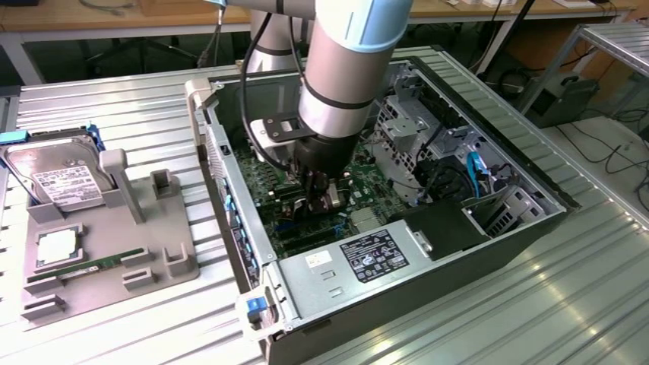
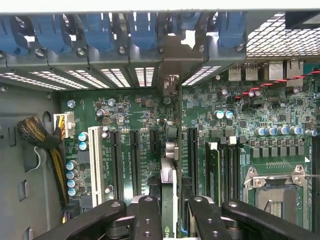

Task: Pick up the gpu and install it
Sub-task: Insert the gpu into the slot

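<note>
I see the gpu [image 2: 170, 150] edge-on, a thin dark card running from between my fingers to the case's rear slot wall, where its silvery bracket [image 2: 172, 55] meets an opening. My gripper [image 2: 169, 220] is shut on the card, with one black finger [image 2: 147, 217] on each side. The card stands upright over the green motherboard [image 2: 240, 115], between two black expansion slots. In the exterior view my gripper [image 1: 318, 194] reaches down into the open computer case [image 1: 487, 251], and the gpu [image 1: 309, 204] is a dark shape under it. Whether the card sits in a slot I cannot tell.
A white slot [image 2: 95, 160], a braided cable bundle [image 2: 40, 140] and the CPU socket [image 2: 275, 192] lie around the card. The power supply [image 1: 365, 255] fills the case's near end. On the exterior view's left, a grey tray [image 1: 152, 251] carries a hard drive [image 1: 61, 182] and a memory stick [image 1: 87, 266].
</note>
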